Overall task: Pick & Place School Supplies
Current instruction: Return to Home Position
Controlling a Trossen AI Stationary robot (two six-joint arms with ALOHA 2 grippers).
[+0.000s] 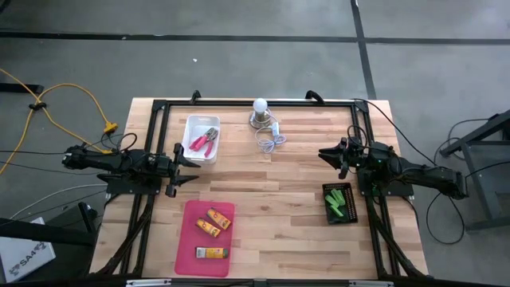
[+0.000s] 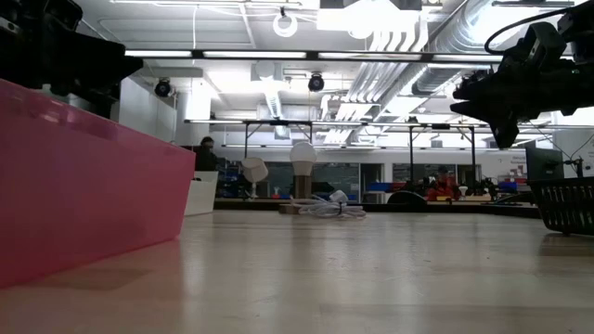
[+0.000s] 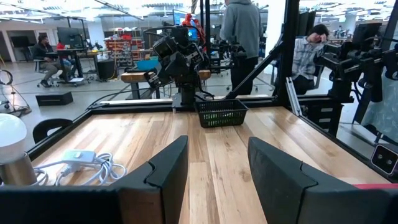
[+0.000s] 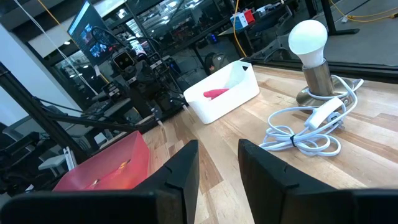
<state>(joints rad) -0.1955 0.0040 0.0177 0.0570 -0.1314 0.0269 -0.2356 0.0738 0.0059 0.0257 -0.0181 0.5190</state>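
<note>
Three orange-yellow oblong pieces (image 1: 213, 227) lie in a flat pink tray (image 1: 191, 259) near the table's front edge. A pair of pink-handled pliers (image 1: 205, 140) lies in a white bin (image 1: 191, 151) at the far left. Several light-green sticks (image 1: 338, 201) lie in a black basket (image 1: 327, 215) at the right, also seen as the black basket (image 3: 221, 112) in the left wrist view. My left gripper (image 1: 191, 169) (image 3: 217, 149) hovers level and open at the table's left side, between bin and tray. My right gripper (image 1: 325, 154) (image 4: 219, 152) hovers level and open at the right side, beyond the basket.
A white bulb (image 1: 260, 106) on a metal base stands at the far middle, its coiled white cord (image 1: 271, 142) lying in front of it. A black frame (image 1: 239, 104) runs along the table's far edge and sides. Bare wood (image 1: 271, 199) lies between the two grippers.
</note>
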